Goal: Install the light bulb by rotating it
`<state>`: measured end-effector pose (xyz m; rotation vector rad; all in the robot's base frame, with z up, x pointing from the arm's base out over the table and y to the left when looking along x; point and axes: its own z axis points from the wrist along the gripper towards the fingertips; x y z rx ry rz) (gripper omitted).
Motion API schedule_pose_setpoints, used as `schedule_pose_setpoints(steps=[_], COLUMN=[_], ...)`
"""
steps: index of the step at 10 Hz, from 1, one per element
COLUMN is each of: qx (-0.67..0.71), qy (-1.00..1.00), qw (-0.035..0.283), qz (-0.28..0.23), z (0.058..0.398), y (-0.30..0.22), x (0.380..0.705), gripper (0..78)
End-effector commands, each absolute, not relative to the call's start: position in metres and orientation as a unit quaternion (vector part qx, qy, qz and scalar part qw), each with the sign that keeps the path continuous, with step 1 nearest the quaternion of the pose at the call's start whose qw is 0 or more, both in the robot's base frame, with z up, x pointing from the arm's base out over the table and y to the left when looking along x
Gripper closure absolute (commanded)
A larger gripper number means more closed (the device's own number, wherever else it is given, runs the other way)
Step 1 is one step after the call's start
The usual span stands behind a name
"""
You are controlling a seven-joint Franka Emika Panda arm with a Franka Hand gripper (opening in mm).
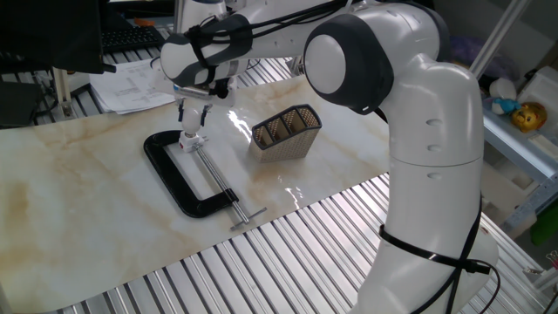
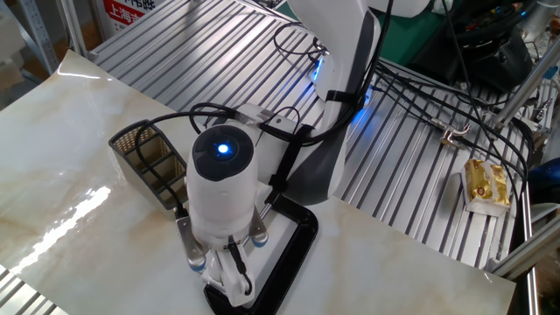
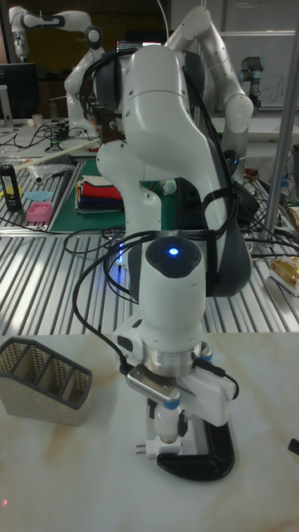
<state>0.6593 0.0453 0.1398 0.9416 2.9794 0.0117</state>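
Light bulb [image 1: 190,139] (white, partly hidden) seems pinched by the hand [image 1: 193,125] over the black C-clamp [image 1: 185,179].

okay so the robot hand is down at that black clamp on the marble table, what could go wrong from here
Three risks, judging from the views:

1. The hand hangs right over the white piece at the black clamp; the fingers might knock the clamp frame while rotating.

2. The wrist hides the fingertips in both other views, so a slip or cross-threading could go unnoticed.

3. The cables looping round the wrist could wind tighter with more turning.
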Motion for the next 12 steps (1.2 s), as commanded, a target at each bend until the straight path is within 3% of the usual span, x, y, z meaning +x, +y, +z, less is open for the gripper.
schedule_pose_setpoints(steps=[1,12], qx=[0.338,0.426], qy=[0.941,0.905], qw=[-0.002,0.015], qz=[0.002,0.008], z=[0.1258,0.1258], y=[0.0452,0.0452], x=[0.6513,0.6513], gripper=[76.4,76.4])
